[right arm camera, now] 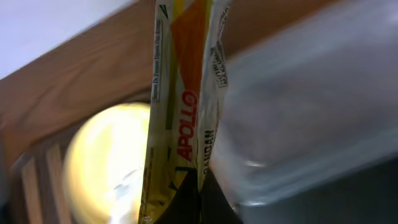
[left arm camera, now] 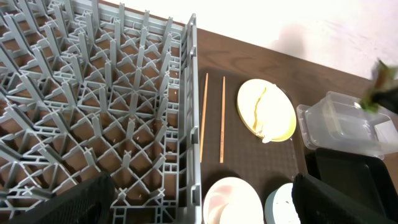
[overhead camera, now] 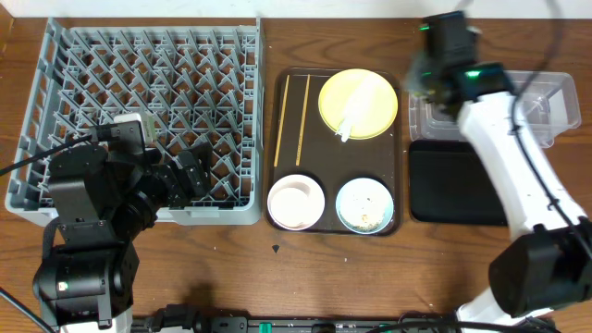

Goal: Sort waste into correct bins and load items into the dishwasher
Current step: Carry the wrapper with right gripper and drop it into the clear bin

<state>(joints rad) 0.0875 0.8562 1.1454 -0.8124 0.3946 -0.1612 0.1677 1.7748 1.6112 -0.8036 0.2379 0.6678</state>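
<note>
The right gripper (right arm camera: pixel 189 200) pinches the yellow-green packet (right arm camera: pixel 180 124) between its jaws, just beside the clear tub (right arm camera: pixel 311 124), while the left gripper (overhead camera: pixel 191 173) gapes wide above the dish rack (overhead camera: pixel 148 83), with the yellow plate (overhead camera: pixel 358 102), bowls and chopsticks (overhead camera: pixel 291 120) not yet loaded.

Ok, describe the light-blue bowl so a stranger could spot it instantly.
Right of the big grey rack lies a dark-brown tray. In its front right corner, beside a white bowl, sits the light-blue bowl. Only it is blue and holds beige crumbs.
</note>
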